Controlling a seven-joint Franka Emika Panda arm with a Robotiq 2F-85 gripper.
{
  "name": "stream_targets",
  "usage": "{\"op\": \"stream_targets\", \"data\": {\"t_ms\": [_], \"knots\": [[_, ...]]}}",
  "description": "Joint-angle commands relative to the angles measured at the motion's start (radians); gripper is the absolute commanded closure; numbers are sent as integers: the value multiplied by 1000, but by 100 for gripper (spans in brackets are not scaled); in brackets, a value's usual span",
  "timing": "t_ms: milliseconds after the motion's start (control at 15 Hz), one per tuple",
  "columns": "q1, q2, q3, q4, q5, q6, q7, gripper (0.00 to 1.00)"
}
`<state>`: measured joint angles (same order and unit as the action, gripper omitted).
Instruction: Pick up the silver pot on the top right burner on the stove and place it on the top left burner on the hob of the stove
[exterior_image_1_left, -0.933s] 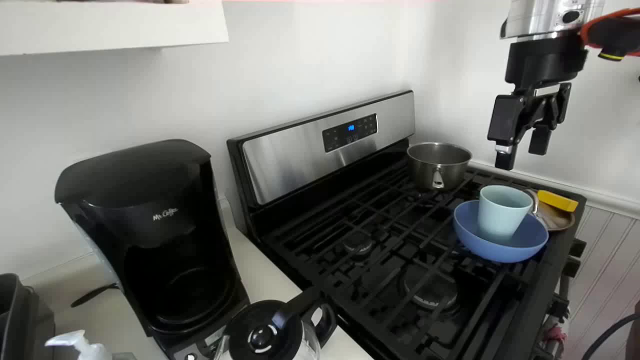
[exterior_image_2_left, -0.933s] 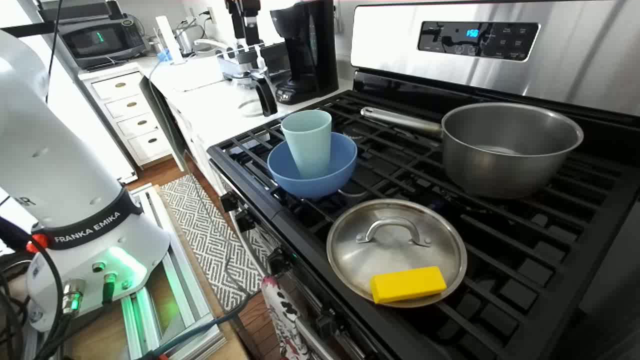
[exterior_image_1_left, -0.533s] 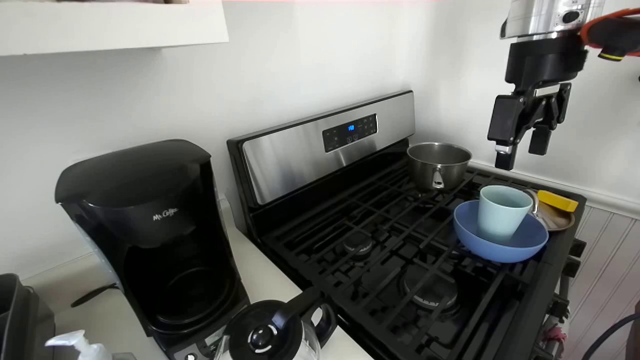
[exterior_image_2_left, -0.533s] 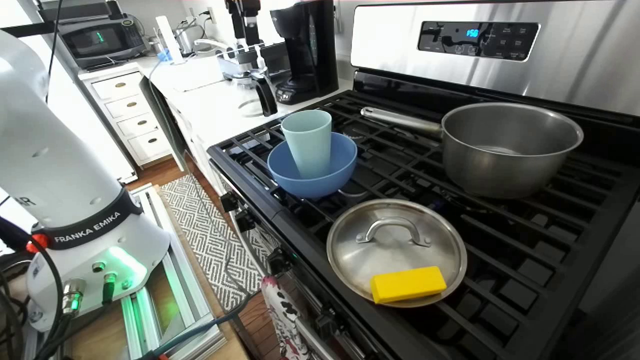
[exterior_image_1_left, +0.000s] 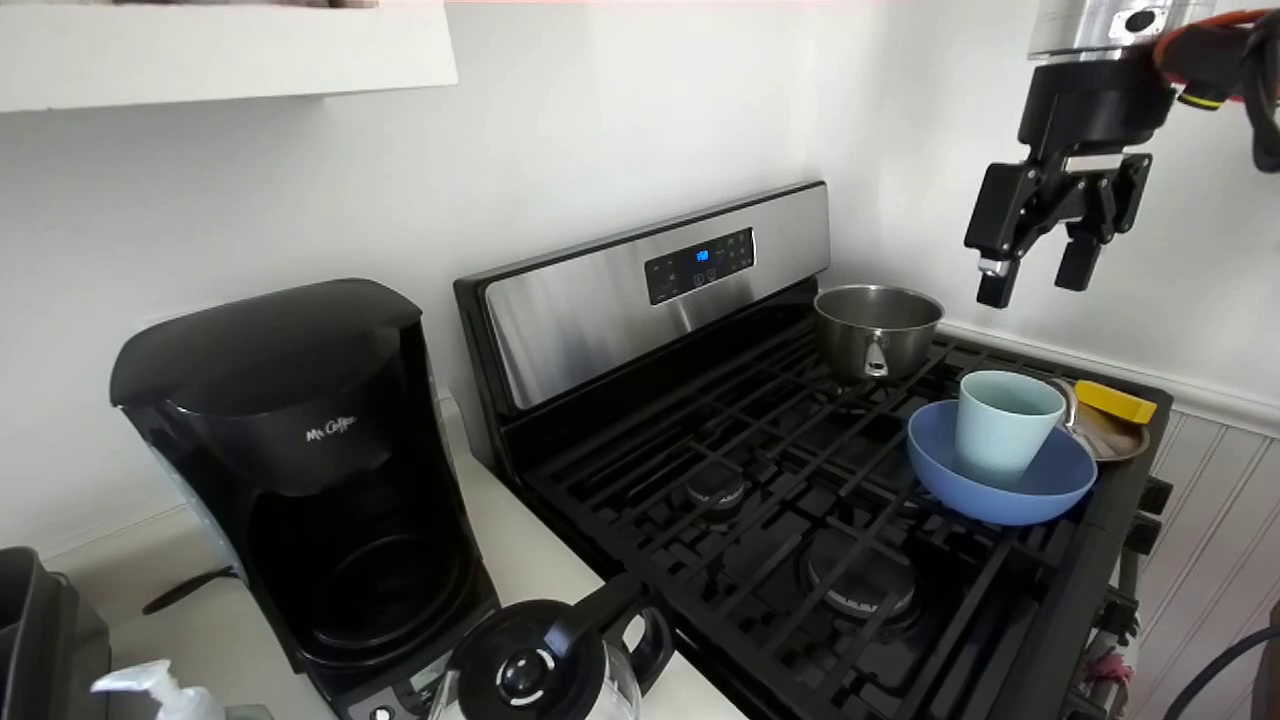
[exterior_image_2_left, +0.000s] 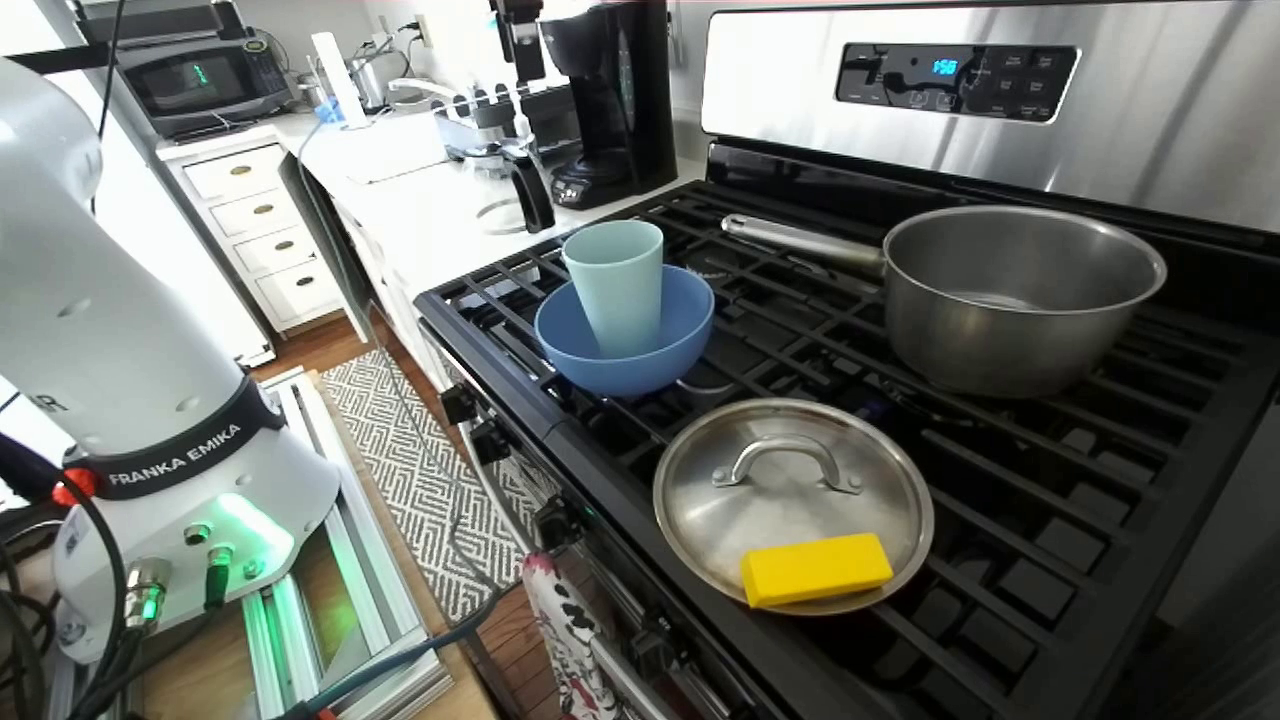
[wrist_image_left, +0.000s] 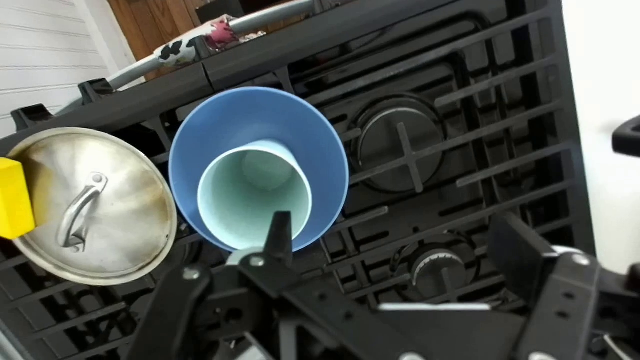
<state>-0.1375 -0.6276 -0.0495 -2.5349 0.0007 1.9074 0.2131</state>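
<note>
The silver pot (exterior_image_1_left: 880, 335) stands upright on the stove's back burner against the far wall. That top right burner is hidden beneath it. Its steel handle (exterior_image_2_left: 800, 240) points toward the coffee maker's side. The top left burner (exterior_image_1_left: 716, 486) lies bare under the grate near the coffee maker, and shows in the wrist view (wrist_image_left: 438, 272) between the fingers. The stove (exterior_image_1_left: 600, 320) has a steel back panel. My gripper (exterior_image_1_left: 1035, 283) is open and empty, fingers down, high above the cooktop and apart from the pot. The pot is out of the wrist view.
A blue bowl (exterior_image_2_left: 560, 345) holding a pale blue cup (exterior_image_2_left: 622, 290) sits on the front grates. Next to it lies a steel lid (exterior_image_2_left: 740, 520) with a yellow block (exterior_image_2_left: 815, 570) on it. A black coffee maker (exterior_image_1_left: 280, 380) and glass carafe (exterior_image_1_left: 540, 665) stand on the counter beside the stove.
My gripper has risen a little and turned slightly, still open. It held nearly still between the two earlier moments. The pot, bowl, cup and lid have not moved.
</note>
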Motion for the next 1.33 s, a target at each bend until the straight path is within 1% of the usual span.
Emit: {"op": "stream_targets", "data": {"t_ms": [0, 133, 200, 267, 400, 467, 733, 867, 1000, 1267], "knots": [[-75, -19, -67, -3, 16, 68, 26, 0], [-129, -15, -85, -14, -15, 108, 43, 0], [-165, -12, -94, -25, -23, 130, 73, 0], [-187, -7, -102, -28, -15, 147, 93, 0], [-196, -8, -96, -24, 2, 150, 105, 0], [-189, 0, -106, -8, -4, 122, 61, 0], [-193, 0, -102, -8, -3, 125, 82, 0], [-226, 86, -104, 46, -5, 175, 156, 0], [-252, 158, -94, 104, -5, 193, 252, 0], [-275, 292, -39, 209, -38, 190, 482, 0]]}}
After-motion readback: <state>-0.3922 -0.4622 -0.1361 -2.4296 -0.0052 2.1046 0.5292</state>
